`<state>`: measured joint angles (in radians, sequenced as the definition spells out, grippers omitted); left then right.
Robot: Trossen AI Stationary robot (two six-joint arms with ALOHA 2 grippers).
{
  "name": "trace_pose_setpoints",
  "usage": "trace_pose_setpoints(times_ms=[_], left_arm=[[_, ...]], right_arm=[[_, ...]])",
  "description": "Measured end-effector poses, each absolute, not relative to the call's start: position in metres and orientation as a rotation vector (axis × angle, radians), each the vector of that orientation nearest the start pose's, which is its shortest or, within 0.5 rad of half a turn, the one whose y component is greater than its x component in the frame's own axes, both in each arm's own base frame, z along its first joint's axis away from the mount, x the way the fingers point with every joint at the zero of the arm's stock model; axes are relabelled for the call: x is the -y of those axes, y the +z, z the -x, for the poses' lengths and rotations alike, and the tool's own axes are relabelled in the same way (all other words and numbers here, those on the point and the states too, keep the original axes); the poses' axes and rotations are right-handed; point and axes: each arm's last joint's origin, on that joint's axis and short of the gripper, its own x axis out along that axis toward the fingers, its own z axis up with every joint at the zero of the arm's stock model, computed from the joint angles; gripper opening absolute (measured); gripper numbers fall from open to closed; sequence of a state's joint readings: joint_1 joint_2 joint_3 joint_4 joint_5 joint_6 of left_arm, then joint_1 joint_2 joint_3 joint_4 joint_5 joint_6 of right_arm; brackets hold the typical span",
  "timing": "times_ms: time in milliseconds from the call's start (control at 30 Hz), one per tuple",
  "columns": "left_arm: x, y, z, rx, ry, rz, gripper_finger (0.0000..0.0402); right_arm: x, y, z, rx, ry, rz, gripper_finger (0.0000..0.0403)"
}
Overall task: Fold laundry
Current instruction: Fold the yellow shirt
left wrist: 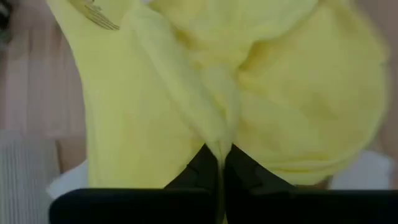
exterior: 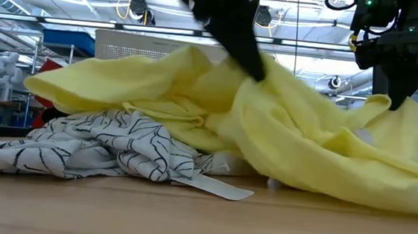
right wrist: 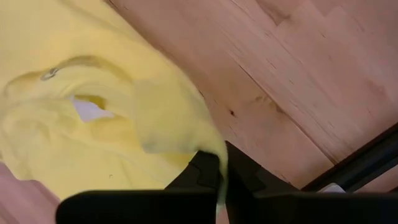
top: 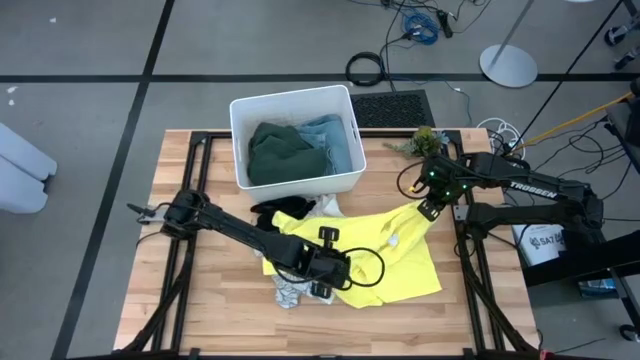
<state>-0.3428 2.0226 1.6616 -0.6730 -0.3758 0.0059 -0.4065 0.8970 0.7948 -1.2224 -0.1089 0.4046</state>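
A bright yellow garment lies spread on the wooden table, right of centre. My left gripper is shut on it near its left part. My right gripper is shut on its far right end. A white garment with grey pattern lies bunched on the table, partly under the yellow one. A black garment lies on the table in front of the bin. Dark green and light blue garments lie in the white bin. My left gripper pinches a raised fold of the yellow garment between its two fingers, from above. The cloth is pulled up into a peak and drapes down from it onto the table on both sides. My right gripper pinches a narrow end of the yellow garment between its two fingers, from above. That end is lifted off the table and the cloth runs slack down from it to the rest of the garment.
The white bin stands at the table's far edge, left of centre. A small plant stands at the far right. Bare wood shows at the near left. Black frame rails run along the table's sides.
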Motion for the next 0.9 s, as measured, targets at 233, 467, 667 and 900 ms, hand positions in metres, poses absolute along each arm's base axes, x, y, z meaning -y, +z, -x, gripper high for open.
trace_pose_setpoints(times_ms=[233,467,667,900], left_arm=[[0.144,0.289,-0.421,-0.867,-0.078,-0.281,0.0008],[0.145,0.336,-0.414,-0.848,-0.160,-0.236,0.0009],[0.148,0.349,-0.413,-0.831,-0.281,-0.164,0.0016],[0.162,0.362,-0.418,-0.699,-0.618,0.028,0.0010]], right_arm=[[0.048,0.251,-0.119,-1.231,-0.513,-0.683,0.0000],[0.048,0.251,-0.119,-1.232,-0.510,-0.679,0.0000],[0.048,0.251,-0.119,-1.234,-0.500,-0.668,0.0000],[0.048,0.251,-0.120,-1.233,-0.485,-0.671,0.0000]])
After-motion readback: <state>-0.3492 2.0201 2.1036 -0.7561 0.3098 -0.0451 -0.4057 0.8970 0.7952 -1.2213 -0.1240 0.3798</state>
